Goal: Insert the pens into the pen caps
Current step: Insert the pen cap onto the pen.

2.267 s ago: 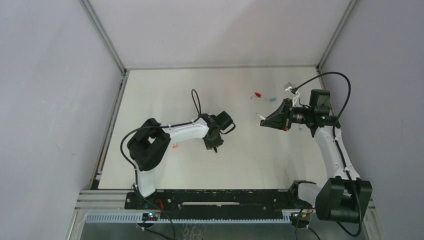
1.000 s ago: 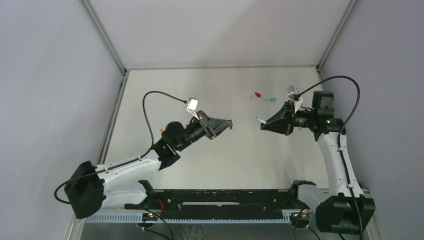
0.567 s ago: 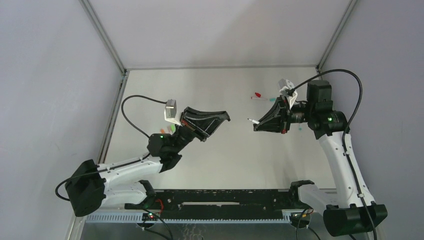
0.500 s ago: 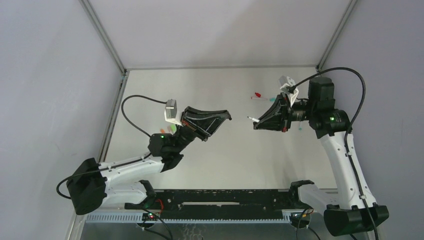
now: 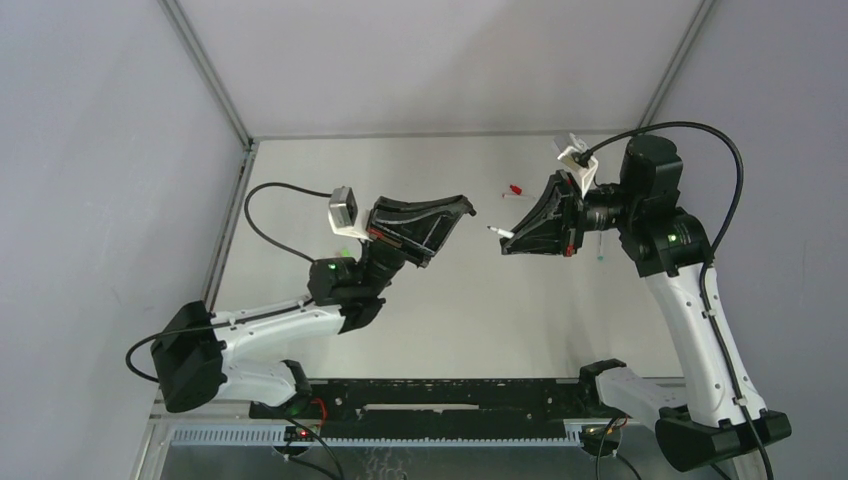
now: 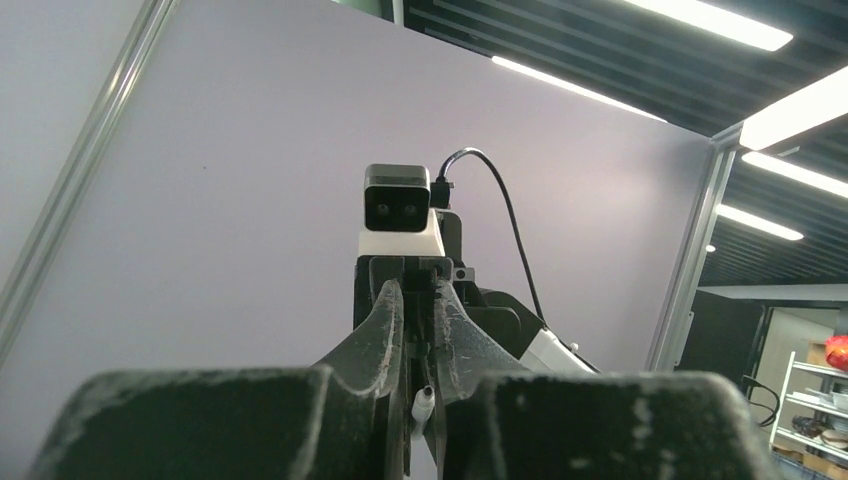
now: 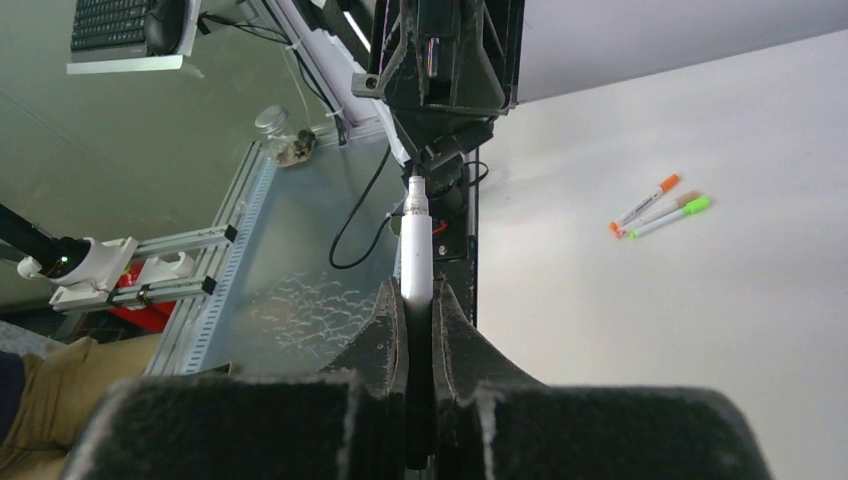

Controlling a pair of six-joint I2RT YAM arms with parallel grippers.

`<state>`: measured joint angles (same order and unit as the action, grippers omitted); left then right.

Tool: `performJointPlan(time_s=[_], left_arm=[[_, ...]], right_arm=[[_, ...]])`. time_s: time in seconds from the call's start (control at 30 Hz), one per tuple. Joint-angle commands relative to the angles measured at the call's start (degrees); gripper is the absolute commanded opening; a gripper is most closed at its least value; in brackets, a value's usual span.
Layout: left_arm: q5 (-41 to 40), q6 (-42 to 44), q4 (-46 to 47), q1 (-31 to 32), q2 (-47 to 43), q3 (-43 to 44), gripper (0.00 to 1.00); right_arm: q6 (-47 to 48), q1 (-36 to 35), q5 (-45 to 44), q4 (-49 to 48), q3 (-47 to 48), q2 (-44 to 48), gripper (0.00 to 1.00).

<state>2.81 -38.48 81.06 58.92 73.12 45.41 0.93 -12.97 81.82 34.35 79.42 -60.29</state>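
- Above the table (image 5: 450, 310), the right gripper (image 5: 509, 240) clamps a white pen (image 7: 416, 250), tip facing the left gripper (image 5: 465, 208).
- Left gripper's jaws stand narrow; contents cannot be told.

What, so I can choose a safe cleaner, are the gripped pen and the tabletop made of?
Pen: smooth, even white barrel with a tapered tip, probably moulded plastic. Tabletop: flat, matte off-white and seamless, perhaps laminate or painted board; the look leaves it open.

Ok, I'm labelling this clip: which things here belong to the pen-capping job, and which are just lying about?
Job: white pen in right gripper; orange pen and green pen on table.
Lying about: keyboard, small jar, off the table.
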Motion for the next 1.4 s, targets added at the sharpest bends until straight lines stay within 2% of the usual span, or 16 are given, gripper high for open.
performJointPlan(time_s=[0.0,0.27,0.8,1.37], left_arm=[[-2.22,1.70,2.69,1.30,1.23,3.57,0.00],[-5.22,0.67,2.97,2.24,2.23,5.91,0.00],[-6.99,-1.37,3.24,2.78,3.77,7.76,0.00],[-7.85,-1.25,3.33,3.05,3.26,8.16,0.00]], right_arm=[[-8.22,-0.88,0.48,-5.34,3.05,-0.45,0.00],[-18.66,-1.32,-1.44,-12.64,4.35,-1.18,0.00],[-27.71,-1.27,-3.71,-19.68,3.86,-1.79,0.00],[-26.55,-1.18,-4.15,-18.81,2.27,-1.23,0.00]])
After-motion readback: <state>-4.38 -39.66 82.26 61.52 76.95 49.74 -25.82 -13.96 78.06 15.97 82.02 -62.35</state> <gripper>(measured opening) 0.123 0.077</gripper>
